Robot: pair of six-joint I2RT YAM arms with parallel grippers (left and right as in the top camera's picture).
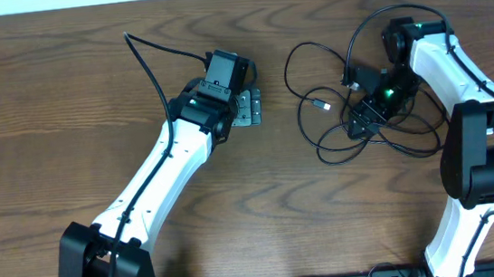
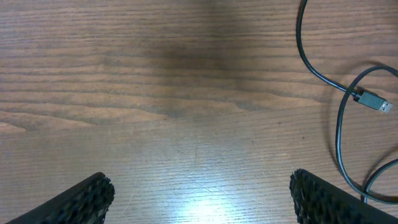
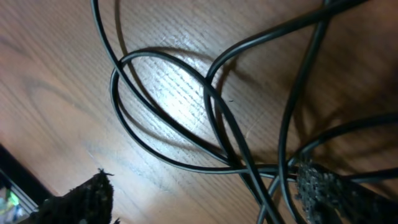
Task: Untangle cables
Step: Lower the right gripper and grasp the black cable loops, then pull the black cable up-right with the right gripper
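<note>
Black cord (image 1: 320,105), overhead: loose loops on the wooden tabletop (image 1: 35,104), right of centre, under the right arm; no white cord can be made out.
Right end effector (image 1: 365,118), overhead: low over the heart of the tangle.
Left end effector (image 1: 246,108), overhead: well apart from the loops, to their left.
Left wrist view: jaws wide and empty over bare wood; a plug end (image 2: 373,101) lies off to one side.
Right wrist view: jaws wide apart, nothing gripped; several black strands (image 3: 249,168) cross between the fingertips (image 3: 336,190).
Step in hand: probably lining up a first pinch.
Next move: calls for closing on a single strand, not the crossing, then drawing it clear while the left arm comes over to pin the rest.
</note>
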